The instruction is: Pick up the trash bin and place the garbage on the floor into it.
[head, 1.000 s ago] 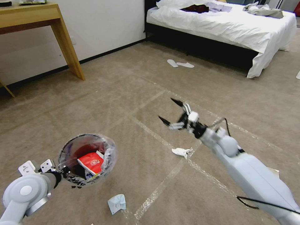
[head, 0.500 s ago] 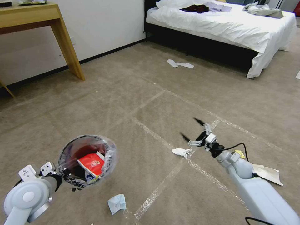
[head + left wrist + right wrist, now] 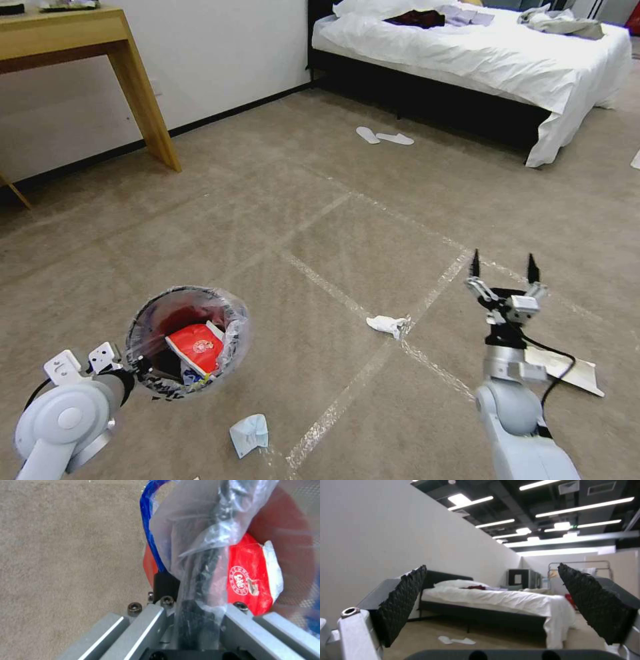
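Note:
My left gripper (image 3: 137,368) is shut on the near rim of the trash bin (image 3: 230,333), holding it above the floor (image 3: 280,200) at lower left; its bag-lined rim (image 3: 200,562) is clamped between the jaws. A red-and-white packet (image 3: 197,347) lies inside the trash bin, also seen close up as the packet (image 3: 248,580). Garbage on the carpet: a crumpled white tissue (image 3: 388,325) at centre, a pale blue crumpled sheet (image 3: 249,433) near the front, and paper scraps (image 3: 567,370) at right. My right gripper (image 3: 503,270) is open and empty, fingertips pointing up, right of the tissue. Its black pads (image 3: 405,600) stand wide apart.
A wooden desk (image 3: 80,40) stands at the back left against the white wall. A bed (image 3: 480,60) with white sheets fills the back right, with flat white slippers (image 3: 385,137) on the carpet before it. Tape lines (image 3: 347,393) cross the open floor.
My right arm has swung back and to the right, away from above the tissue, and its open gripper has turned upright. The left gripper and bin have barely moved.

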### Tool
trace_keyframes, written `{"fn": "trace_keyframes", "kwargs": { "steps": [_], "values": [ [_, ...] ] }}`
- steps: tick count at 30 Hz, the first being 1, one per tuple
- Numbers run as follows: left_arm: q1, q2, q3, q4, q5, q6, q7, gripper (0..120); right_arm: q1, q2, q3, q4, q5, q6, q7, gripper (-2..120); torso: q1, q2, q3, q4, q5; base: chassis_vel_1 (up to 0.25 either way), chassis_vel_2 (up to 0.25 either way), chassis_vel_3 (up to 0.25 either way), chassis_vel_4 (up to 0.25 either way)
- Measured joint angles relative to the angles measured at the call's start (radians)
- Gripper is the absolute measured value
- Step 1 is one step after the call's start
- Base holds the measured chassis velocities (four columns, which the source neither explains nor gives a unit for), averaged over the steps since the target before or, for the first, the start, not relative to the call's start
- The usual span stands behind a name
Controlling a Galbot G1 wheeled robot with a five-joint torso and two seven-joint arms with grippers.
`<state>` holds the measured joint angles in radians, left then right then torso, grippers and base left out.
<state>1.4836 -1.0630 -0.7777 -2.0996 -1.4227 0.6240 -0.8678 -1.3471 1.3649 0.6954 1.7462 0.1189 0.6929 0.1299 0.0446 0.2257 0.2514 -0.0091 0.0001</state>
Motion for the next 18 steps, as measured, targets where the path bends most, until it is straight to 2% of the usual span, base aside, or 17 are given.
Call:
{"fn": "trace_keyframes", "kwargs": {
  "steps": [5, 7, 18],
  "values": [
    [-0.003, 0.0, 0.0, 0.007, 0.0, 0.0, 0.003, 0, -0.08, 0.019, 0.016, 0.047, -0.048, 0.047, 0.019, 100, 0.0, 0.0, 0.0, -0.0001, 0.0, 0.0, 0.0, 0.0, 0.0],
    [-0.006, -0.005, 0.002, 0.012, 0.001, 0.0, 0.003, 0, -0.121, 0.041, 0.004, 0.037, -0.095, 0.107, 0.023, 100, 0.0, 0.0, 0.0, 0.0003, 0.0, 0.0, 0.0, 0.0, 0.0],
    [-0.012, -0.016, 0.012, 0.02, 0.005, -0.002, 0.0, 0, -0.12, 0.056, -0.025, -0.005, -0.15, 0.12, 0.053, 100, 0.0, 0.0, 0.0, 0.0003, 0.0001, -0.022, 0.023, 0.024, -0.022]
  ]
}}
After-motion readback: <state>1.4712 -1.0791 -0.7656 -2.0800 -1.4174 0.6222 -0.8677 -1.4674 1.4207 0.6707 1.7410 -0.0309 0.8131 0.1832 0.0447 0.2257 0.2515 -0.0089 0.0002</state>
